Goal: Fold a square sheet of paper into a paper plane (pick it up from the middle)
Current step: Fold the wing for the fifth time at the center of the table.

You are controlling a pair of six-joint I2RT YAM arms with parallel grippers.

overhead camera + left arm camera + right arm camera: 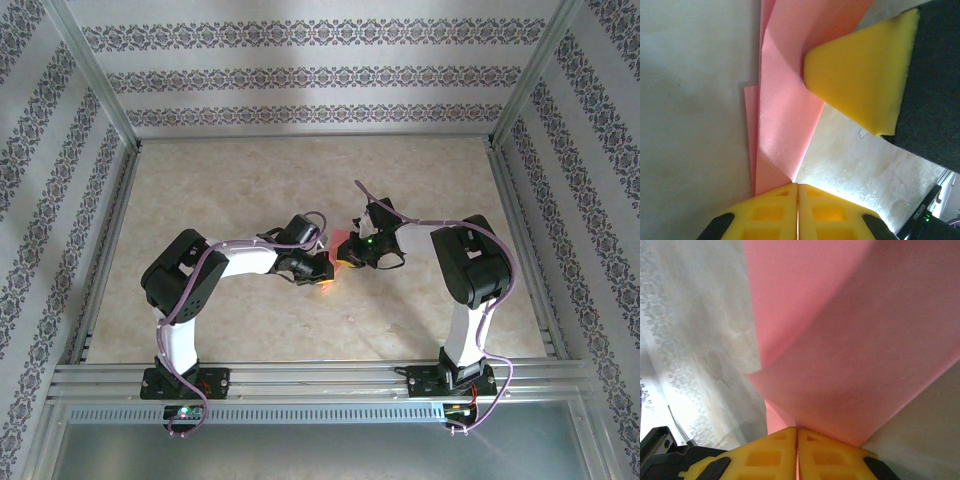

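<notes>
Centre of table (300,170): paper (785,100) looks lifted and layered, with at least one crease in. No dart shape yet, so mid-fold by my read, more folds left. Pressed by shut left gripper (798,186) from 7 o'clock and pinched tight by right gripper (798,429) from 3 o'clock.

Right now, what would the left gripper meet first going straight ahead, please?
The square sheet of paper that the left gripper presses on lies straight ahead; next, probably the yellow finger of the right gripper, depth unclear.
</notes>
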